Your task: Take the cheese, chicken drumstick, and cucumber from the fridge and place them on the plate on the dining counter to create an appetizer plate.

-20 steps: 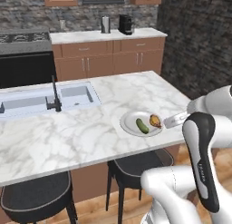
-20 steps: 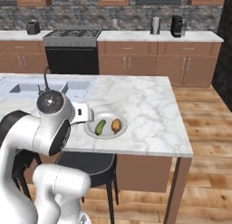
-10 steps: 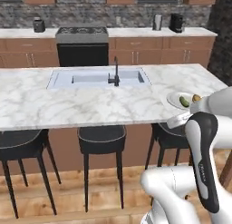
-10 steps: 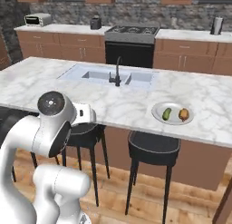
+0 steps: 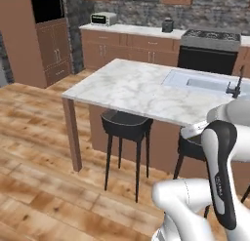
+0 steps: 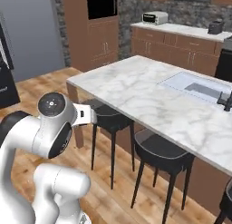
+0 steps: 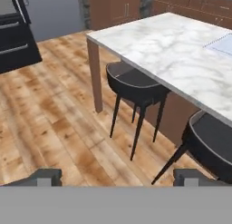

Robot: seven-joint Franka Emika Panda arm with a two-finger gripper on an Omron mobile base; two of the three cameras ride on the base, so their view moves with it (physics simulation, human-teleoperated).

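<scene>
Marble-topped bench [image 5: 141,89] with grey veins, seen from its outer end. The near corner stands on a brown post leg [image 5: 72,132] over a wood-plank floor [image 5: 44,152]. A sink [image 5: 210,83] is set into the top toward the far end, with a black faucet [image 5: 238,84] at its rim on the stool side; in the right base view the sink [image 6: 199,88] and faucet [image 6: 225,99] lie at the right edge of the frame.

Dark stools [image 5: 126,125] are tucked under the long near edge of the bench. The hand view shows one stool [image 7: 136,85] just beside the leg and a second [image 7: 213,143] at the lower right.

The hand [image 7: 118,177] hangs over the floor, off the bench's near edge, its two dark fingertips [image 7: 45,177] wide apart with nothing between them.

A dark appliance front with grey horizontal handles [image 7: 16,35] stands at the upper left of the hand view, probably the fridge; the same dark panel [image 6: 7,78] shows at the left edge of the right base view.

Along the back wall, brown cabinets carry a white worktop [image 5: 132,29] with a toaster oven [image 5: 104,19], a small dark appliance [image 5: 167,25] and a black range [image 5: 210,52]. A tall brown unit holds a built-in oven [image 6: 102,6].

No writing or brand mark can be read anywhere.
</scene>
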